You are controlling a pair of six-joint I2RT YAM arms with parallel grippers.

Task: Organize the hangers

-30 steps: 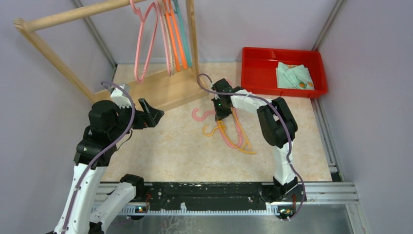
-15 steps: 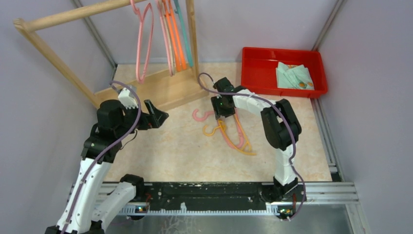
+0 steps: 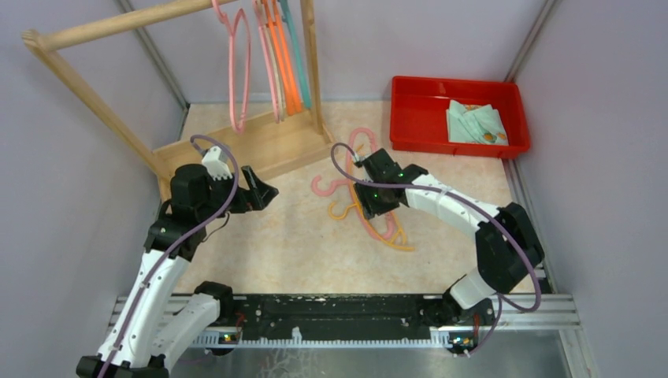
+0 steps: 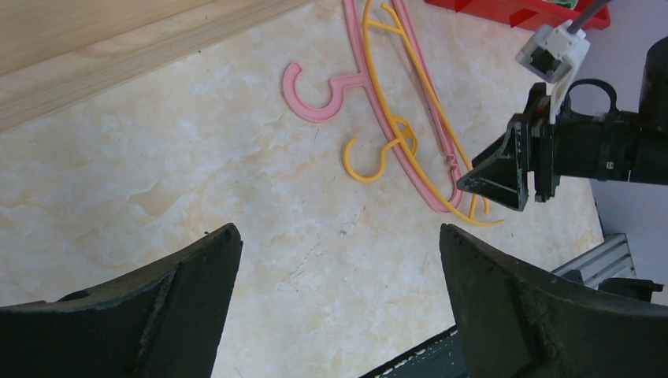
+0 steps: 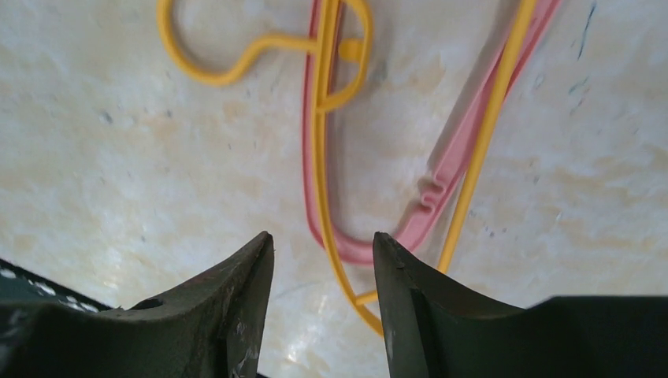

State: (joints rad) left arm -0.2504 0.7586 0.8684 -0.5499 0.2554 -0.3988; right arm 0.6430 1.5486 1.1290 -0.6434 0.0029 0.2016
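Observation:
Several hangers hang on the wooden rack's pole: a pink one (image 3: 239, 75), an orange one (image 3: 288, 75) and a teal one (image 3: 300, 59). A pink hanger (image 3: 321, 187) and a yellow hanger (image 3: 345, 211) lie crossed on the floor; both show in the left wrist view, pink (image 4: 313, 93) and yellow (image 4: 370, 161). My right gripper (image 3: 369, 205) is open, low over them. In the right wrist view its jaws (image 5: 323, 240) straddle the yellow hanger's arm (image 5: 319, 134), beside the pink hanger's end (image 5: 441, 185). My left gripper (image 3: 264, 191) is open and empty, left of the pile (image 4: 339, 236).
A red tray (image 3: 406, 87) holding a folded cloth (image 3: 475, 122) stands at the back right. The rack's wooden base (image 3: 260, 146) lies at the back left, close behind my left gripper. Grey walls close in both sides.
My right arm has drawn back, its elbow swinging out to the right, and its gripper has moved nearer along the floor hangers. My left gripper has shifted slightly right. The pink hanger on the rack has swung.

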